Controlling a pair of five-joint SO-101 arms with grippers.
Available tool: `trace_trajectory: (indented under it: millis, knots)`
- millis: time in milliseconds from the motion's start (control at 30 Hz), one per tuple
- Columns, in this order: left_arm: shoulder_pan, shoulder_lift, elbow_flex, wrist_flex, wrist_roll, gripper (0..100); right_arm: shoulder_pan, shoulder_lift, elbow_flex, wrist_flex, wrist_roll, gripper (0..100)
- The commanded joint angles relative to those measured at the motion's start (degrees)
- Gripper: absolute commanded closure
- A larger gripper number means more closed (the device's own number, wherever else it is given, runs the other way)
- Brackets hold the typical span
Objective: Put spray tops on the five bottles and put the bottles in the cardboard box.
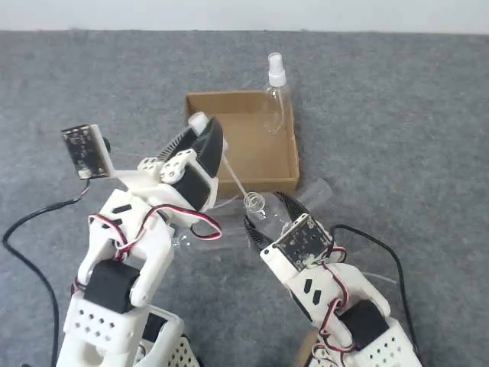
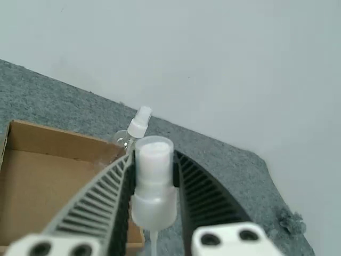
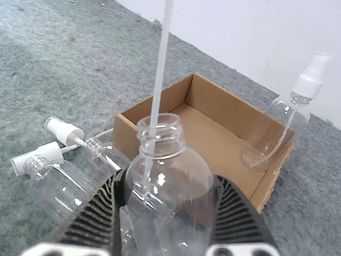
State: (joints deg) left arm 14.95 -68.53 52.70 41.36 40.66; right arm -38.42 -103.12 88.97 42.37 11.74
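Observation:
My left gripper (image 2: pixel 154 162) is shut on a white spray top (image 2: pixel 154 184), held above the near-left part of the cardboard box (image 1: pixel 256 157). Its thin dip tube (image 3: pixel 160 69) runs down into the open mouth of a clear bottle (image 3: pixel 168 181). My right gripper (image 3: pixel 168 192) is shut on that bottle and holds it upright just in front of the box's near wall. A bottle with a spray top fitted (image 1: pixel 276 99) leans in the box's far right corner. From above, the left gripper (image 1: pixel 205 141) is up and left of the bottle mouth (image 1: pixel 253 202).
Uncapped clear bottles (image 3: pixel 58 186) and two loose spray tops (image 3: pixel 61 130) lie on the grey carpet beside the box's near-left corner, under the left arm. Cables trail from both wrist cameras. Open carpet surrounds the box on the far and right sides.

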Motion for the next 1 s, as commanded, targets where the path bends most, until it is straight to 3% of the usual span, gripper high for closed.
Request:
trace_trajectory:
  millis: [0,233,667,967]
  knots:
    - [3.1,-1.0,0.8,-1.5,-1.8,99,-0.2,-0.8,-1.4,-1.2,0.9,97.9]
    - [9.4,-1.0,4.1,-1.7,-5.9,99,-0.2,-0.8,-1.4,-1.1,0.9,97.9]
    - [9.8,-1.0,4.4,0.8,-7.8,99,2.9,-0.8,-2.2,-1.3,-1.8,97.9]
    - [18.2,-1.0,8.3,0.1,-12.4,99,2.9,-0.8,-2.4,-1.1,-1.9,97.9]
